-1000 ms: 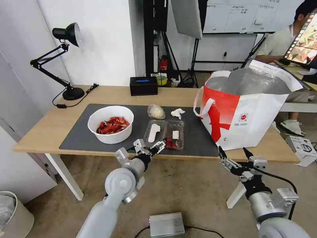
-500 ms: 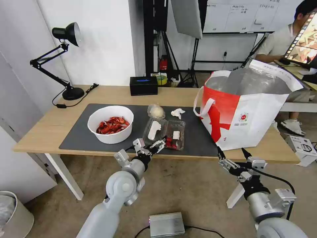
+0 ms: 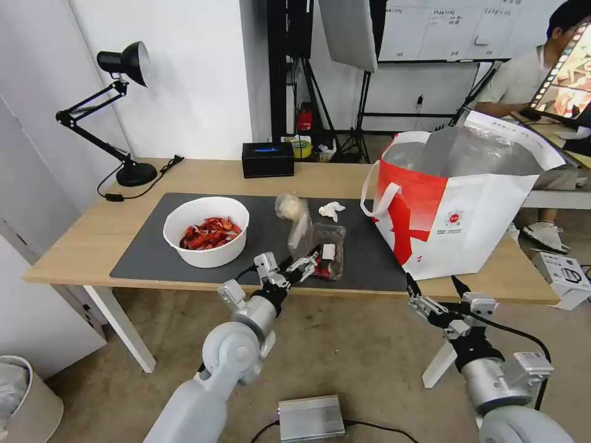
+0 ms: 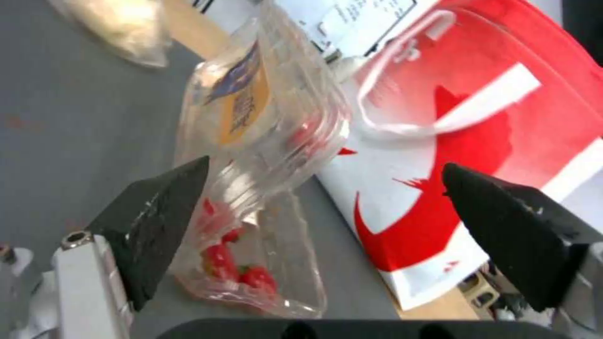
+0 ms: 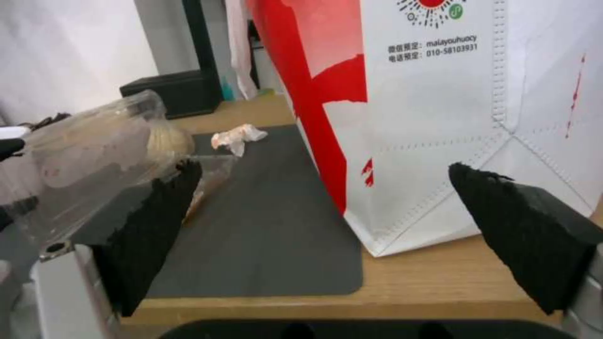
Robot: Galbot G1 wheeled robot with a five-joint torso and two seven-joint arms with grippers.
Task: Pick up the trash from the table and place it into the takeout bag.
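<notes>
On the table (image 3: 80, 240) the clear clamshell box (image 3: 324, 245) holds red tomatoes, and its lid (image 3: 300, 229) stands nearly upright. My left gripper (image 3: 303, 267) is open at the box's near edge, one finger against the lid. The left wrist view has the box (image 4: 264, 141) between the spread fingers of the left gripper (image 4: 325, 165). A white bowl of crayfish shells (image 3: 206, 231), a small clear bag (image 3: 290, 207) and a crumpled tissue (image 3: 331, 210) lie on the grey mat (image 3: 154, 258). The takeout bag (image 3: 455, 209) stands open to the right. My right gripper (image 3: 434, 292) hangs open just in front of the table's front edge, facing the takeout bag (image 5: 440, 117).
A black tissue box (image 3: 267, 159) and a desk lamp (image 3: 126, 111) stand at the table's back. A silver box (image 3: 311, 418) lies on the floor between the arms, and a white bin (image 3: 24, 400) stands at the lower left.
The clamshell's lid has swung up from lying flat to nearly upright, pushed by my left gripper, which moved a little right and forward. The right arm has barely moved.
</notes>
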